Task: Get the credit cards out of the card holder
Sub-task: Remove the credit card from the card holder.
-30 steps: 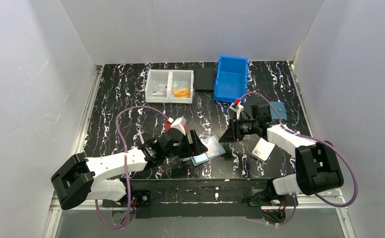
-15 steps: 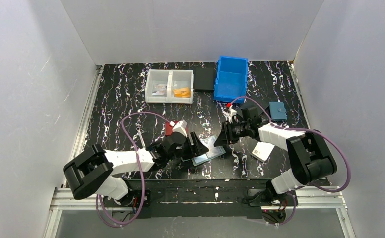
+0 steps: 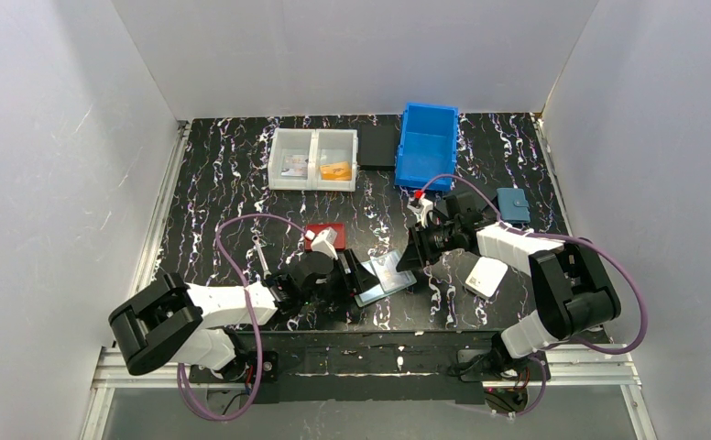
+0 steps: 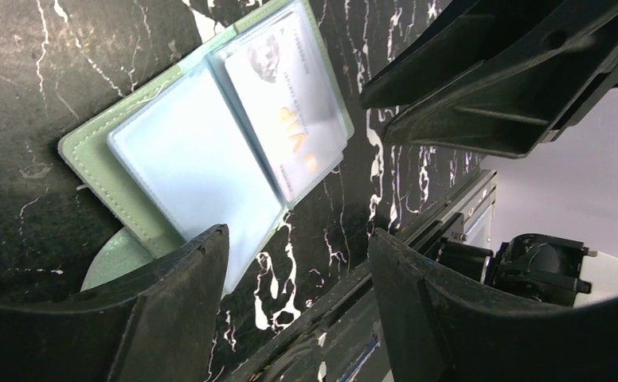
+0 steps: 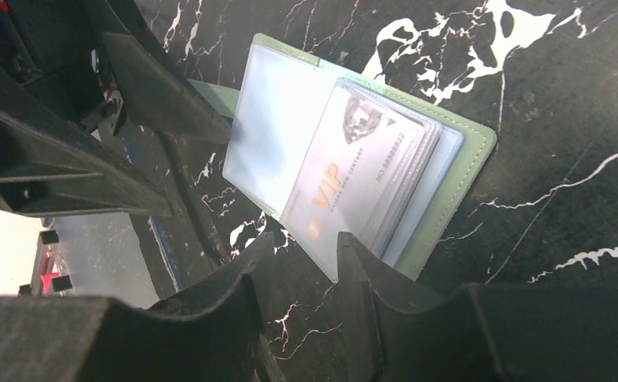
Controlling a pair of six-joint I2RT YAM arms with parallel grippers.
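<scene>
The sage-green card holder lies open and flat on the table between my two grippers. Clear sleeves fan out from it, and the top one holds a silver credit card printed VIP in orange. My left gripper is open at the holder's near-left edge, one finger over a sleeve and only table between the jaws. My right gripper is open by a narrow gap at the sleeves' lower corner, beside the green cover. In the top view the left gripper and right gripper flank the holder.
A red wallet lies just behind my left wrist. A white wallet and a teal one lie by the right arm. At the back stand a clear two-compartment box with an orange card, a black pad and a blue bin.
My left arm has dropped lower and its wrist no longer covers the red wallet. The left jaws have narrowed a little. My right gripper is still at the holder's edge.
</scene>
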